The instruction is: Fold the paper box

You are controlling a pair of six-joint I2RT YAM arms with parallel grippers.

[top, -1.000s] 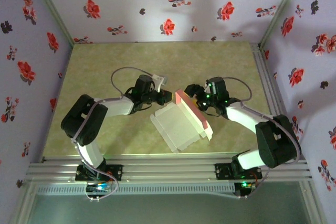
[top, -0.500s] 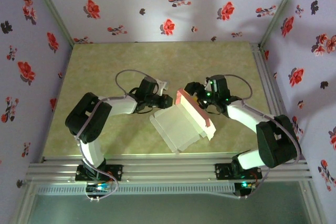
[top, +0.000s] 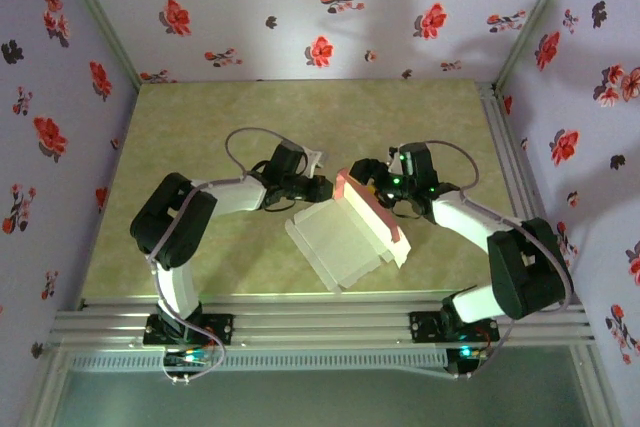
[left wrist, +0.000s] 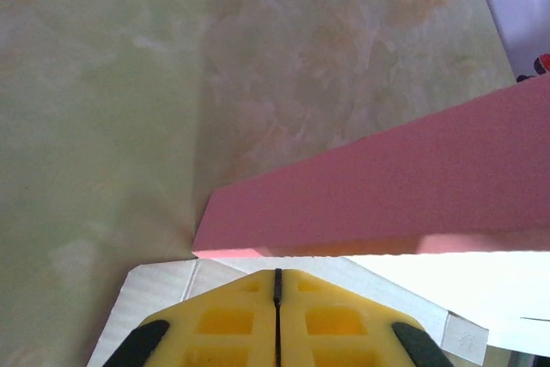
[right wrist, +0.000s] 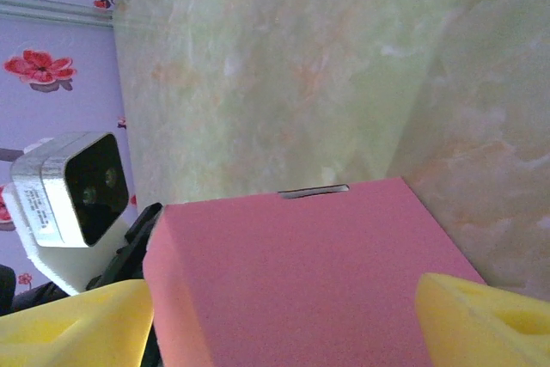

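**A:** Left pincer (left wrist: pixel 277 285) first: how does it stand?

**B:** Pressed together, holding nothing, by the end of the raised pink flap (top: pixel 368 209). Right pincer (right wrist: pixel 279 298) is spread wide astride that flap; whether it touches, I cannot tell.

**A:** And the paper box (top: pixel 340 245)?

**B:** Middle of the top view, on the table (top: pixel 200 127). One flap stands; the rest lies flat, whitish. Folding looks barely begun, I'd judge.

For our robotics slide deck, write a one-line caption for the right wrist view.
Open yellow fingers flank the paper box's raised pink flap above a green marbled table.
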